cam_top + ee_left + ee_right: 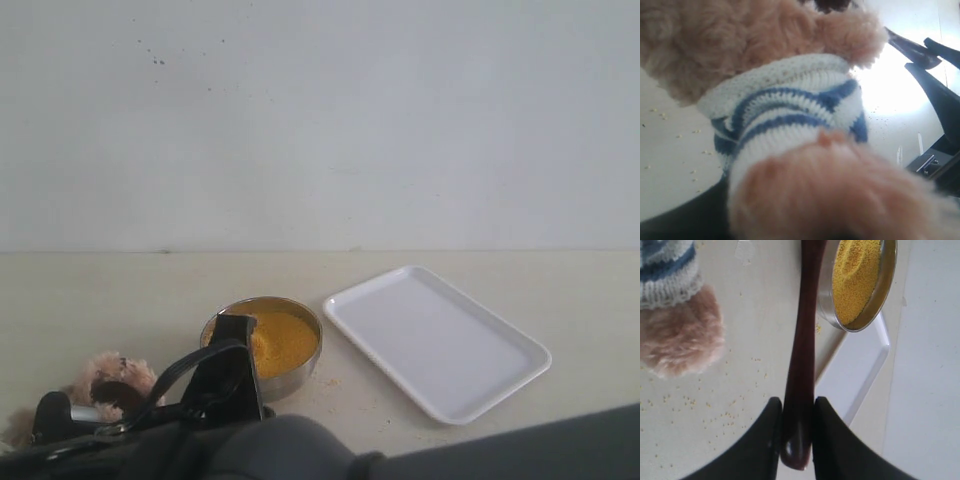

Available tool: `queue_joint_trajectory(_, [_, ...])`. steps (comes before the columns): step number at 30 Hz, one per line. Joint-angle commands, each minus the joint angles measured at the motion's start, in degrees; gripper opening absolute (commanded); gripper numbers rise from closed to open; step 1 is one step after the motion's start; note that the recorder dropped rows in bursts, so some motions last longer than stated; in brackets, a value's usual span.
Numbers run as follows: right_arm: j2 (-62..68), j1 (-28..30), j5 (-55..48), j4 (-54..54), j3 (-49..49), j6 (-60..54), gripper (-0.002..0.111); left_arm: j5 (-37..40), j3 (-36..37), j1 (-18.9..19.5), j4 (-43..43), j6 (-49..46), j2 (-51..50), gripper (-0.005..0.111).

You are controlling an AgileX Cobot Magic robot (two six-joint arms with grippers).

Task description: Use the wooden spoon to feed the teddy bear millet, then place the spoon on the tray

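My right gripper point(797, 402) is shut on the end of the wooden spoon point(802, 340). The dark handle runs forward past the steel bowl of millet point(857, 277), and the spoon's own bowl is out of frame. In the exterior view this gripper point(228, 345) hangs at the near rim of the bowl of millet point(275, 340). The teddy bear point(790, 115) fills the left wrist view in its striped shirt, and its furry limb hides the left jaws, which seem shut on it. The bear's head point(110, 375) shows low at the left. The white tray point(437, 340) lies to the right.
Stray millet grains point(715, 417) are scattered on the cream table beside the bear's paw point(682, 340). The right arm's dark body point(420, 455) crosses the bottom of the exterior view. A pale wall stands behind the table.
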State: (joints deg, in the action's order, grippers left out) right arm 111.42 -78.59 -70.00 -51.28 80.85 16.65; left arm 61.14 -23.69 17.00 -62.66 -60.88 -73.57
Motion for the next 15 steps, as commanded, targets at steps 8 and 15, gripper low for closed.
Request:
queue_joint_trajectory(8, [-1.63, -0.57, 0.04, -1.65, -0.21, 1.86, 0.000, 1.23, 0.11, 0.05, -1.13, -0.26, -0.06, 0.004])
queue_joint_trajectory(15, [-1.65, -0.41, 0.04, -2.80, -0.21, 2.40, 0.000, 1.23, 0.11, 0.05, -1.13, -0.26, -0.06, 0.004])
